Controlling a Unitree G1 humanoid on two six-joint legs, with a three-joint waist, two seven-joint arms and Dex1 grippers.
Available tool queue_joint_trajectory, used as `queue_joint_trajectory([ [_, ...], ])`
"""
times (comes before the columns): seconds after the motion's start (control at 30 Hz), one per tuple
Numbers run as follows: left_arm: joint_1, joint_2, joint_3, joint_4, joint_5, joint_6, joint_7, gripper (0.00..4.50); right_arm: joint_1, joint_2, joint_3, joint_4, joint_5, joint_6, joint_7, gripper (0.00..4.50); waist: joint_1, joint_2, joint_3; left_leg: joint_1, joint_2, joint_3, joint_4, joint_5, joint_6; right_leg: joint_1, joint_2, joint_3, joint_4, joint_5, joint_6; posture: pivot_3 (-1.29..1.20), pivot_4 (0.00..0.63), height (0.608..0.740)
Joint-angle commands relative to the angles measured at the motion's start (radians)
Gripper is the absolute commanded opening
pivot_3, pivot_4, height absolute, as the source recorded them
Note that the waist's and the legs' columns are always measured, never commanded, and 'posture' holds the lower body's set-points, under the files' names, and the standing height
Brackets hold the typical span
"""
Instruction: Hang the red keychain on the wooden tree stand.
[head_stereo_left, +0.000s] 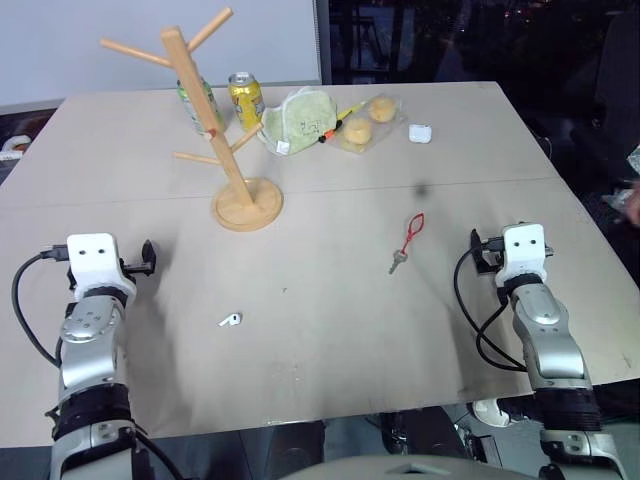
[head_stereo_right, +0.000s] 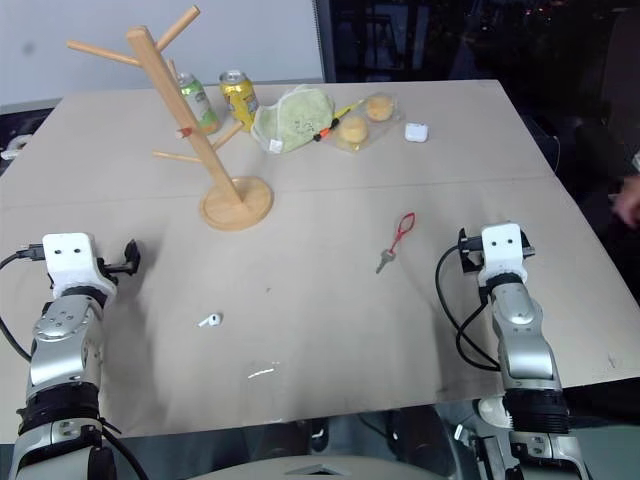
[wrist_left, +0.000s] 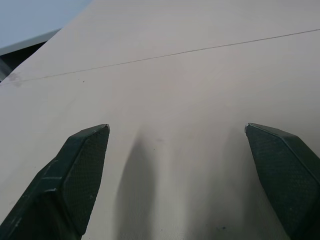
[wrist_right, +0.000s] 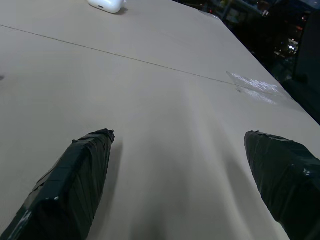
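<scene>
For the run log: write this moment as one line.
red keychain: flat on table, unheld | wooden tree stand: upright, pegs bare | left gripper: open, empty | right gripper: open, empty

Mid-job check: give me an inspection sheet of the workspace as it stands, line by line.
Surface: beige table, seam across it.
Job's things: red keychain flat on table, unhung; tree stand upright, pegs bare.
Clutter: two cans, green cloth, bagged buns, white case, earbud.
Grippers: left gripper and right gripper open, empty.
Cables: black cable looping at right wrist.
Surroundings: dark room, white wall behind.
</scene>
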Motion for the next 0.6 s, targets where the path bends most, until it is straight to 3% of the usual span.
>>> queue_joint_trajectory([
  [0.03, 0.021, 0.022, 0.012, -0.033, -0.031, 0.020, -0.065, 4.50, -0.009, -0.021, -0.011, -0.060, 0.007, -0.005, 0.025, 4.48, 0.000, 0.000, 0.000, 0.000, 0.000, 0.000, 0.000, 0.000, 0.000, 0.000, 0.000, 0.000, 0.000, 0.000, 0.000, 0.00, 0.150, 0.740],
  [0.17, 0.032, 0.097, -0.011, -0.111, -0.107, 0.054, -0.284, 4.50, -0.045, -0.079, -0.002, -0.086, 0.058, 0.010, 0.142, 4.48, 0.000, 0.000, 0.000, 0.000, 0.000, 0.000, 0.000, 0.000, 0.000, 0.000, 0.000, 0.000, 0.000, 0.000, 0.000, 0.00, 0.150, 0.740],
  [0.37, 0.048, 0.229, -0.060, -0.250, -0.178, 0.139, -0.563, 4.50, -0.111, -0.176, 0.044, -0.153, 0.289, 0.109, 0.498, 4.48, 0.001, -0.001, 0.001, 0.000, 0.001, 0.000, 0.000, 0.000, 0.000, 0.000, 0.000, 0.000, 0.000, -0.002, -0.003, 0.00, 0.150, 0.740],
  [0.6, 0.175, 0.387, -0.083, -0.483, -0.282, 0.181, -0.923, 4.50, -0.198, -0.350, 0.130, -0.252, 0.510, 0.231, 0.917, 4.48, 0.000, 0.000, 0.002, -0.001, 0.001, 0.001, -0.001, 0.000, 0.000, -0.001, 0.000, 0.000, -0.002, -0.002, -0.004, 0.00, 0.150, 0.740],
])
